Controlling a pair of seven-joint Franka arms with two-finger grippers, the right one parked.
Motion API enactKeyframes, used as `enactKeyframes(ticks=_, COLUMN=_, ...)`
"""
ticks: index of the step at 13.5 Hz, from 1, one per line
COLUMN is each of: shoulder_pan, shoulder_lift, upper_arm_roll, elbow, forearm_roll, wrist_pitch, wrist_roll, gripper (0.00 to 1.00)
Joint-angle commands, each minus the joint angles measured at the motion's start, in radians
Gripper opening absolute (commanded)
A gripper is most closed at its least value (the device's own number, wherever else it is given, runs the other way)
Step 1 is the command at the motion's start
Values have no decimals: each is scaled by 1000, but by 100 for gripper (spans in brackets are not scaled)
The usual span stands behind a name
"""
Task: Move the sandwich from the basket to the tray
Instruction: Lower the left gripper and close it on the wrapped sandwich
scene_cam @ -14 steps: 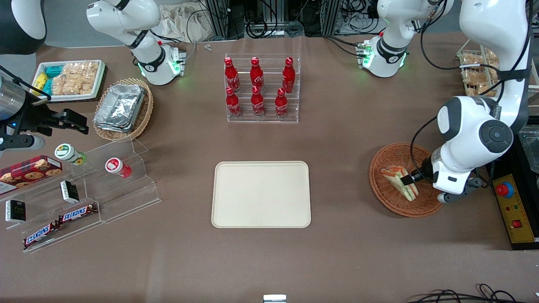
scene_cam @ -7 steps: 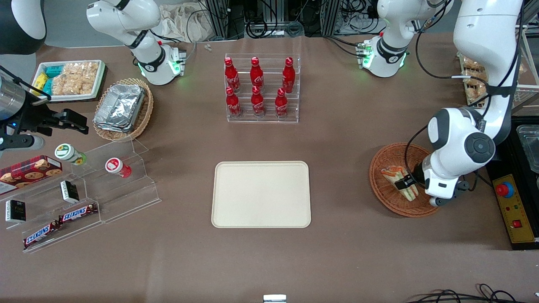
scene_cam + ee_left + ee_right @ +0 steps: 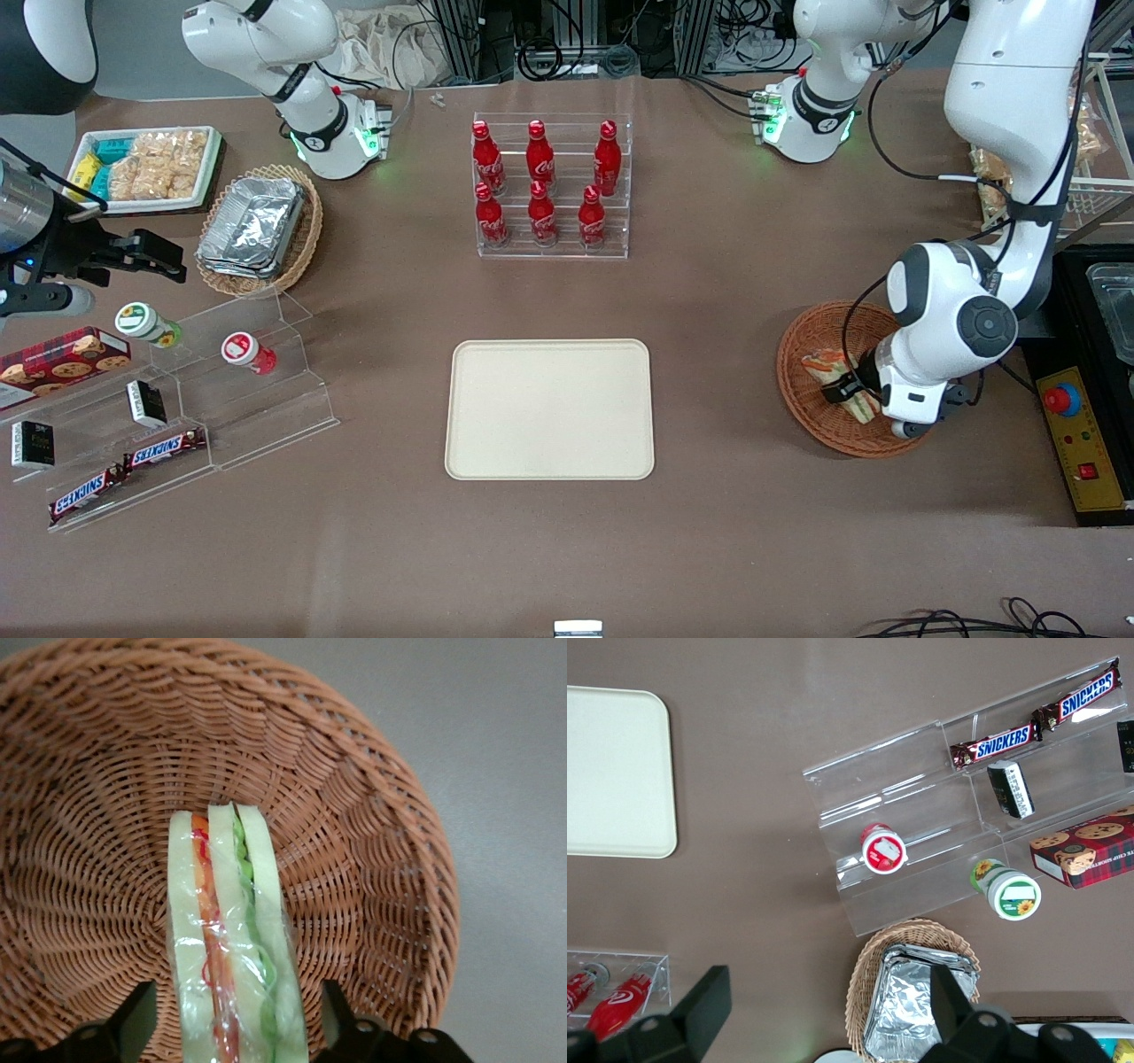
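The gripper (image 3: 232, 1028) is down in the basket (image 3: 811, 341) with its two fingers (image 3: 133, 1023) wide open, one on each flat side of the sandwich (image 3: 232, 948), not squeezing it yet, and the sandwich's long side points straight away from the gripper.

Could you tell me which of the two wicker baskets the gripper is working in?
The round reddish-brown woven basket holding the wrapped sandwich; the open gripper straddles it there.
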Motion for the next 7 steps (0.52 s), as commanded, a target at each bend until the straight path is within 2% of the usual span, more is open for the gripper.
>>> enactKeyframes(ticks=1, shoulder_pan=-2, shoulder_lift=-7, upper_arm_roll=-1, elbow=-13, forearm_roll=3, wrist_pitch=18, wrist_roll=-20, gripper=52)
enactKeyframes(ticks=4, shoulder_pan=-2, shoulder_lift=-27, upper_arm_roll=-1, elbow=2, forearm_roll=8, wrist_pitch=-14, wrist_roll=-20, gripper=17)
enactKeyframes(ticks=5, shoulder_pan=-4, shoulder_lift=-41, upper_arm_roll=-1, elbow=14, forearm_roll=9, wrist_pitch=-55, wrist_roll=-17, gripper=9)
enactKeyframes(ticks=7, shoulder_pan=-4, shoulder_lift=-75, upper_arm_roll=-16, elbow=60, forearm_roll=9, wrist_pitch=-172, wrist_roll=-17, gripper=5)
